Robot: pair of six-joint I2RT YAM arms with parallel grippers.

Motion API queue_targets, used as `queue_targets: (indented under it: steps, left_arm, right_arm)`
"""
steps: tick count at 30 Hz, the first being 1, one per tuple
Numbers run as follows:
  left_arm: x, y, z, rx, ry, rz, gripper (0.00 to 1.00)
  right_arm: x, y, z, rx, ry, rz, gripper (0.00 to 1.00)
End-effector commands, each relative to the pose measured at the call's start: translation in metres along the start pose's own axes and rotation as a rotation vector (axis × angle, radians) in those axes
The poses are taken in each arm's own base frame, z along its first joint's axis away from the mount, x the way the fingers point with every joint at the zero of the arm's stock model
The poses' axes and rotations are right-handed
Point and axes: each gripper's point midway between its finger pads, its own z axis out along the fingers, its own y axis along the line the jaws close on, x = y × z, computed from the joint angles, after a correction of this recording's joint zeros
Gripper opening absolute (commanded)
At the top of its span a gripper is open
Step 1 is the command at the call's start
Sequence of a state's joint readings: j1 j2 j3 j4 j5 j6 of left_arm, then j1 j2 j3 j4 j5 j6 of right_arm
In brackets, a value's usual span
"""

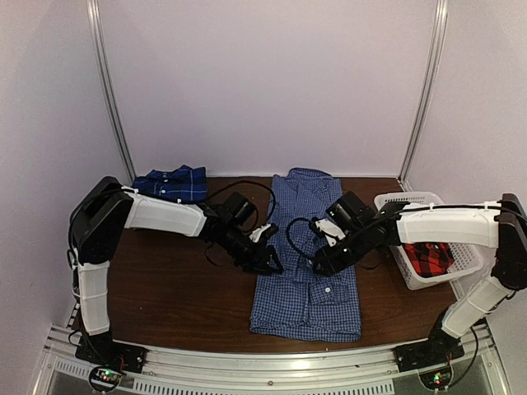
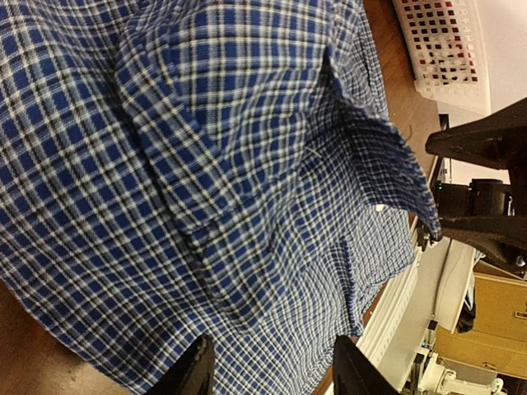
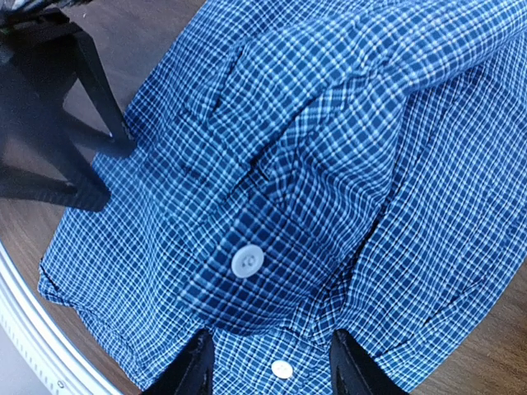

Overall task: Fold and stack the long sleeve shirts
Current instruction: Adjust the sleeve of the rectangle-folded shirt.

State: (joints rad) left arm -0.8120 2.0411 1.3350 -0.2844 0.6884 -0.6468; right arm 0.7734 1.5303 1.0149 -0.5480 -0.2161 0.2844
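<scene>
Shirts first: the blue-and-white fine check shirt [image 1: 306, 300] lies flat in the middle of the table [image 1: 173, 288], collar end toward the far wall, a buttoned cuff folded in across its front. Left gripper [image 1: 270, 263] is down at the shirt's left edge, about halfway along, and its jaws are parted, with checked cloth showing below the gap and nothing pinched that I can see. Right gripper [image 1: 320, 267] hangs over the shirt's middle, just to the right of the other, and it is spread apart too. From its wrist camera, that folded cuff with a white button [image 3: 247, 260] sits right under the parted fingers. The two grippers are near each other, tips facing across the cloth. Back left, the darker blue plaid shirt [image 1: 173, 183] sits folded close to the wall. Over on the right, the red-and-black plaid shirt [image 1: 428, 257] lies inside the white basket [image 1: 409, 200], which stands just beside the right arm.
</scene>
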Motion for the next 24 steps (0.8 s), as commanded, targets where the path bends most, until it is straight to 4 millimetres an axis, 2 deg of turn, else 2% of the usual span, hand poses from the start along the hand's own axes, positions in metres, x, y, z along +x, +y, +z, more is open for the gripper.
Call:
queue_targets:
  steps: [1,7,12,18,24]
  left_arm:
    - [-0.007,0.001,0.009,-0.010,-0.022,0.008,0.50]
    - [-0.011,0.001,0.017,-0.017,-0.021,-0.003,0.49]
    - [-0.015,-0.002,0.018,-0.016,-0.028,-0.006,0.43]
    - [-0.021,-0.012,0.018,0.015,-0.036,0.004,0.25]
    - [-0.022,-0.022,0.018,0.039,-0.033,0.012,0.04]
  right_arm:
    - [-0.004,0.013,-0.008,-0.062,-0.062,0.013,0.50]
    - [-0.007,0.021,-0.003,-0.044,-0.098,-0.014,0.53]
    - [-0.003,0.020,0.002,0.018,-0.114,-0.045,0.56]
    - [0.001,0.011,0.006,0.105,-0.136,-0.054,0.53]
    - [-0.002,0.005,0.010,0.162,-0.144,-0.059,0.37]
